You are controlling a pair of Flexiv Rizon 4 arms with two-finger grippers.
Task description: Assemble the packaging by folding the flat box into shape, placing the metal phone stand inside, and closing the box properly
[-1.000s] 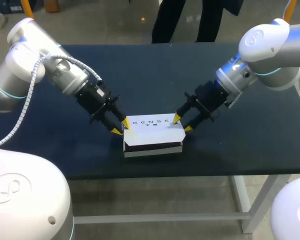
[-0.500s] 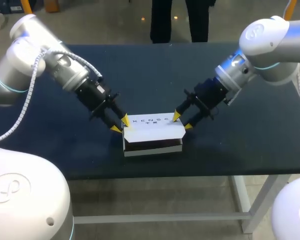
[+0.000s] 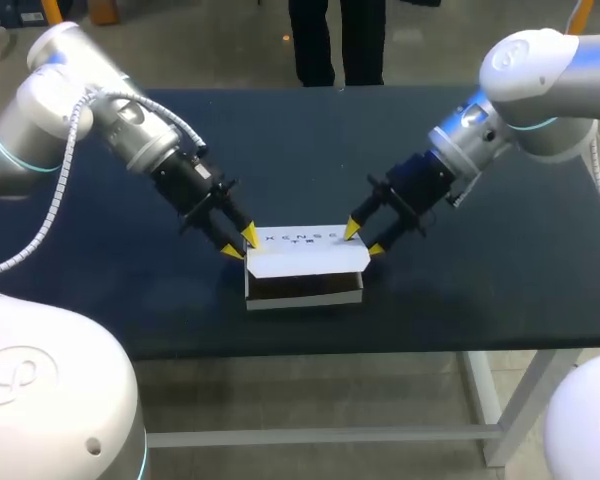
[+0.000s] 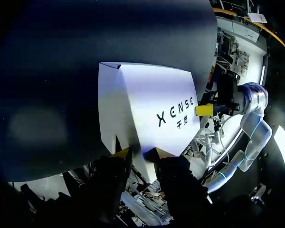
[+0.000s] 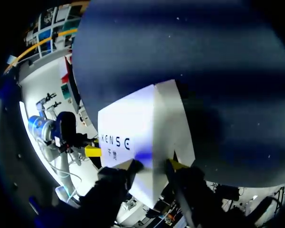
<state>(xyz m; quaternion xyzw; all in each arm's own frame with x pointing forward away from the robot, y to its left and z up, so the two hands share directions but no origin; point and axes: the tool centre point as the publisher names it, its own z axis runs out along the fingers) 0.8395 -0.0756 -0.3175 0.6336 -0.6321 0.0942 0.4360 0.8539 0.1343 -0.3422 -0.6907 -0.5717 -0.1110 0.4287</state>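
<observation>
Lid [image 3: 310, 258] lifted (smooth white card), pinched by left tool [image 3: 240, 244], right tool [image 3: 364, 240].

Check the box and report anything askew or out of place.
The white cardboard box is not shut: its lid stands above the base at the front, leaving a dark gap. The left gripper and right gripper each pinch one end of the lid. Nothing else looks odd.

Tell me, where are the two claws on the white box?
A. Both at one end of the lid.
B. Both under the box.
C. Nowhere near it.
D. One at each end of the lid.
D: the left claw sits at the left end of the lid and the right claw at its right end, each with the lid's edge between its fingers.
</observation>
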